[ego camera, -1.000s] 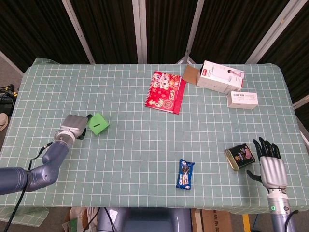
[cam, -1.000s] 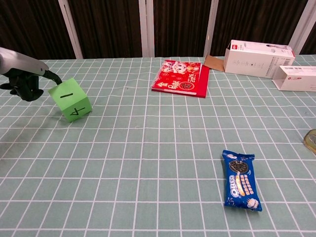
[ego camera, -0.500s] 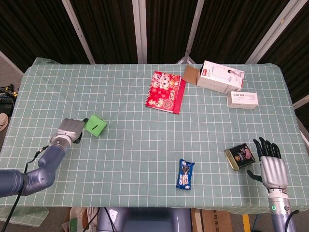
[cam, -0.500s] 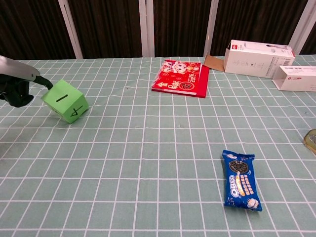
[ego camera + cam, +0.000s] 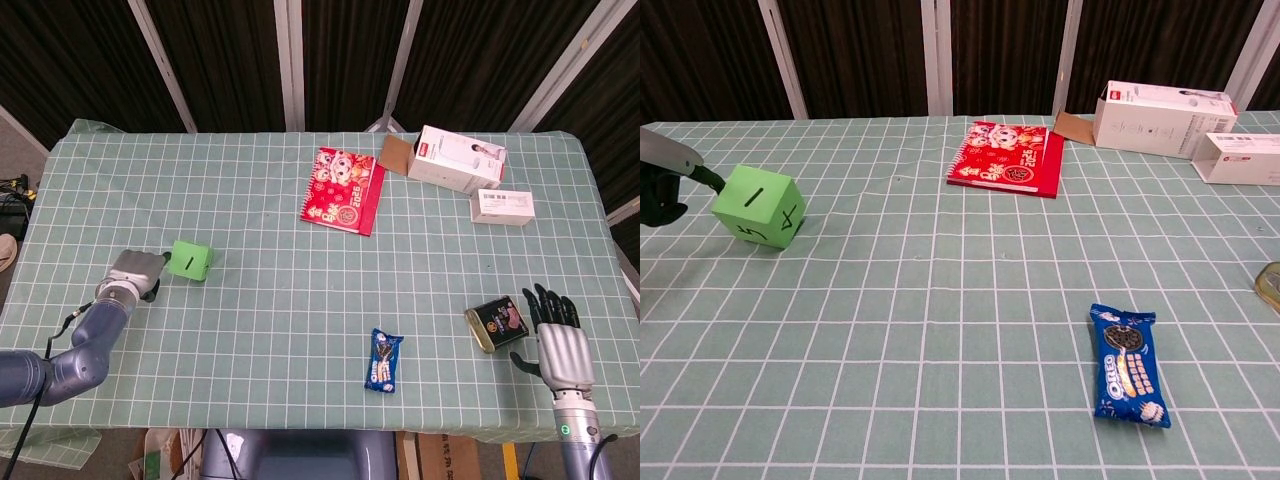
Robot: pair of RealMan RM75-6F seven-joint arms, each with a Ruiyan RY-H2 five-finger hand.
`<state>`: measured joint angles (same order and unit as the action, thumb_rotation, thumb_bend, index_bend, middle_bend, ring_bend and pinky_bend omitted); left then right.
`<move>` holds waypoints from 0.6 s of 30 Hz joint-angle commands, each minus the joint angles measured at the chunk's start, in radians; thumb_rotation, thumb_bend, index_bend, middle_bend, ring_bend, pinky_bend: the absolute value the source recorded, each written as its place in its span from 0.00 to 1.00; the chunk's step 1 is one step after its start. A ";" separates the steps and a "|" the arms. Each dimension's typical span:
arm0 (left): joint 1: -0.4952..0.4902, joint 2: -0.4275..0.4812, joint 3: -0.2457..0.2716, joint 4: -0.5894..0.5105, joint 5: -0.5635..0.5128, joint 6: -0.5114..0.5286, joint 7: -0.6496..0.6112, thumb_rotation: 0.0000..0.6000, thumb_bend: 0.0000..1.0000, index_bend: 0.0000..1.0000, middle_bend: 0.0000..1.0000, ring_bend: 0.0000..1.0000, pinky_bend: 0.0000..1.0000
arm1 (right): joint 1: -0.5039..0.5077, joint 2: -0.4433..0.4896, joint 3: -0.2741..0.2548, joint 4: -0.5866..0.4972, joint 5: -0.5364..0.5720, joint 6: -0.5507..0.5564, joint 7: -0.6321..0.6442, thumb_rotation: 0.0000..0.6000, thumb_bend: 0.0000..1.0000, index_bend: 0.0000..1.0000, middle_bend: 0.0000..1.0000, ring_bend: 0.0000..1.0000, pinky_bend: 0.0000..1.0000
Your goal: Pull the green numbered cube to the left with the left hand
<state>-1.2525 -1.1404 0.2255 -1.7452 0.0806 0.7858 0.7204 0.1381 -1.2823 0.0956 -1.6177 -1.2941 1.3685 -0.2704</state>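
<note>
- Small bright green numbered cube (image 5: pixel 190 259), probably foam or light plastic, near the left edge of the green gridded counter (image 5: pixel 300 300), tipped on an edge in the chest view.
- Likely light, prone to rolling or tumbling rather than sliding; best hooked low on its right face.
- Left hand (image 5: pixel 136 274) just beside the cube's left side, one finger (image 5: pixel 706 178) touching it; grip unclear, cannot tell.
- Right hand (image 5: pixel 562 340) at the near right corner, fingers spread, empty.
</note>
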 commanded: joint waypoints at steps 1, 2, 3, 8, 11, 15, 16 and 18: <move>-0.003 0.001 0.003 0.003 -0.009 0.022 0.006 1.00 0.88 0.12 0.84 0.75 0.80 | 0.000 0.000 0.000 0.000 -0.001 0.000 0.000 1.00 0.19 0.07 0.01 0.00 0.06; -0.003 -0.001 0.001 0.004 -0.015 0.031 0.005 1.00 0.88 0.12 0.84 0.75 0.80 | 0.001 -0.001 -0.001 0.001 0.000 -0.001 0.000 1.00 0.19 0.07 0.01 0.00 0.06; -0.003 -0.002 -0.002 0.004 -0.020 0.035 0.005 1.00 0.88 0.12 0.84 0.76 0.80 | 0.001 -0.001 -0.001 0.001 0.000 -0.002 0.001 1.00 0.19 0.07 0.01 0.00 0.06; 0.000 0.004 -0.006 0.003 -0.028 0.036 0.008 1.00 0.88 0.12 0.84 0.76 0.81 | 0.002 0.000 0.000 0.002 0.002 -0.005 0.008 1.00 0.19 0.07 0.01 0.00 0.06; 0.006 0.020 -0.007 -0.013 -0.017 0.030 0.004 1.00 0.88 0.12 0.84 0.76 0.81 | 0.003 0.000 -0.001 0.004 0.002 -0.009 0.009 1.00 0.19 0.07 0.01 0.00 0.06; 0.048 0.108 -0.041 -0.096 0.089 0.025 -0.074 1.00 0.87 0.12 0.83 0.75 0.81 | 0.003 0.000 0.000 0.006 0.003 -0.010 0.013 1.00 0.19 0.07 0.01 0.00 0.06; 0.065 0.131 -0.056 -0.117 0.124 0.028 -0.104 1.00 0.85 0.12 0.82 0.75 0.80 | 0.004 0.000 0.000 0.006 0.003 -0.010 0.014 1.00 0.19 0.07 0.01 0.00 0.06; 0.166 0.227 -0.125 -0.208 0.308 0.075 -0.266 1.00 0.79 0.12 0.78 0.73 0.80 | 0.004 -0.001 0.000 0.007 0.001 -0.010 0.017 1.00 0.19 0.07 0.01 0.00 0.06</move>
<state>-1.1986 -1.0318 0.1805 -1.8412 0.1866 0.8190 0.6322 0.1416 -1.2827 0.0955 -1.6110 -1.2926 1.3587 -0.2535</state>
